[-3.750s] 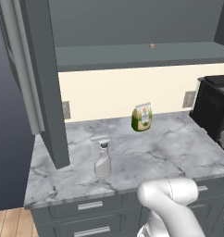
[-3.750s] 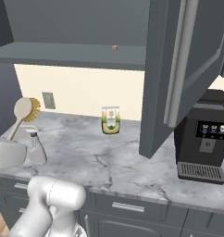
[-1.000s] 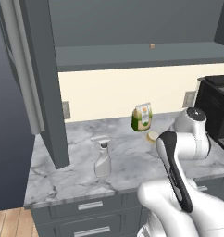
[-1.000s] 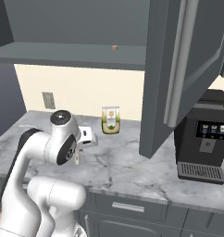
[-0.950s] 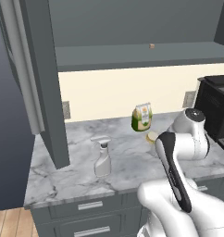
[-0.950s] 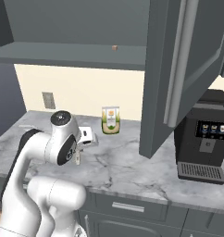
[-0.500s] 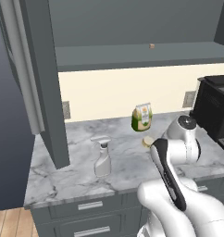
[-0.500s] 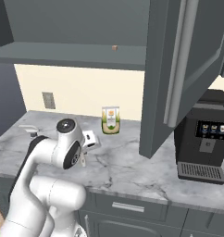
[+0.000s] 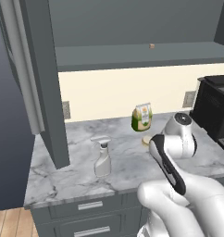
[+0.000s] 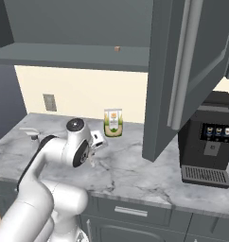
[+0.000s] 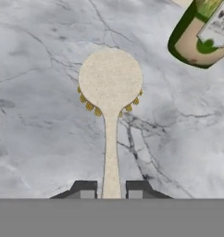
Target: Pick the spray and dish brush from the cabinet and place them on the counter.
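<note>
Brush (image 11: pixel 110 92) held by its thin handle between the two dark tips of the gripper (image 11: pixel 111 190) — jaws closed tight on it. Round cream head pointing away from the hand, little yellow bristles peeking out around its edge. Marble counter (image 11: pixel 40 115) right under the head, but hard to tell whether touching or just above. In the left base view, only a bit of the tan head (image 9: pixel 146 139) peeking out beside the white arm, just in front of the pouch (image 9: pixel 141 117).

Green-and-cream pouch (image 11: pixel 202 32) close by, up in the corner of the hand view, standing on the counter near the back wall.

Spray (image 9: pixel 102 157) standing upright on the counter (image 9: pixel 63 176), near the front edge, well apart from the brush, just beside the open cabinet door (image 9: pixel 46 83). In the right base view, only its white trigger top (image 10: pixel 29 133) showing past the arm.

Cabinet (image 10: pixel 78 28) open above — grey shelf with one tiny brown thing (image 10: pixel 117 48) on its edge. Black coffee machine (image 10: pixel 208 142) at the far right of the counter. Grey drawers (image 9: pixel 90 215) with silver handles below.
</note>
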You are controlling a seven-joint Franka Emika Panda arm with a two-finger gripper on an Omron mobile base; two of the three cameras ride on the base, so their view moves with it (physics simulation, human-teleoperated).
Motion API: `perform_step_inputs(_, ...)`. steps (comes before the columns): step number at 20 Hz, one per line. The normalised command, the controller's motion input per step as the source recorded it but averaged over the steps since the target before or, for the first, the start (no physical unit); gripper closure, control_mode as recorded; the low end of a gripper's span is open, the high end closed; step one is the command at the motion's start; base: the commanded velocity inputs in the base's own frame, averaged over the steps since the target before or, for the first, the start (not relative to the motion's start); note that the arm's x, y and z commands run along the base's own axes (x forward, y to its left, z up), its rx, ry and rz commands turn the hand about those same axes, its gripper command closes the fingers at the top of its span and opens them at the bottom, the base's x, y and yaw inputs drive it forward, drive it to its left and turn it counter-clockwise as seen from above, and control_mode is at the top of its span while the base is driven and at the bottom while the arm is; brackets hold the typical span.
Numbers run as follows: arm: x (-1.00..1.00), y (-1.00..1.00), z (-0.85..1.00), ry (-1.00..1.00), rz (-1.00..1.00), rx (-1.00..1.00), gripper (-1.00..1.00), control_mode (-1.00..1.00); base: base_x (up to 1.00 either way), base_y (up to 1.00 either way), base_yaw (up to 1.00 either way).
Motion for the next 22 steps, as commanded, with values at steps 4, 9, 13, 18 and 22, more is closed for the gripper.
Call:
perform_step_inputs(4,0.41,0.00,-0.72,0.14,0.02,-0.05,1.00,-1.00,0.00,0.00,0.00)
perform_step_inputs(9,0.45,0.03,-0.77,0.05,0.01,-0.01,1.00,-1.00,0.00,0.00,0.00)
perform_step_inputs(13,0.20,0.02,-0.64,-0.06,0.00,0.00,1.00,-1.00,0.00,0.00,0.00)
perform_step_inputs(18,0.06,0.05,-0.41,-0.06,0.01,0.00,1.00,-1.00,0.00,0.00,0.00)
perform_step_inputs(22,0.00,0.03,-0.09,-0.02,0.00,0.00,1.00,-1.00,0.00,0.00,0.00)
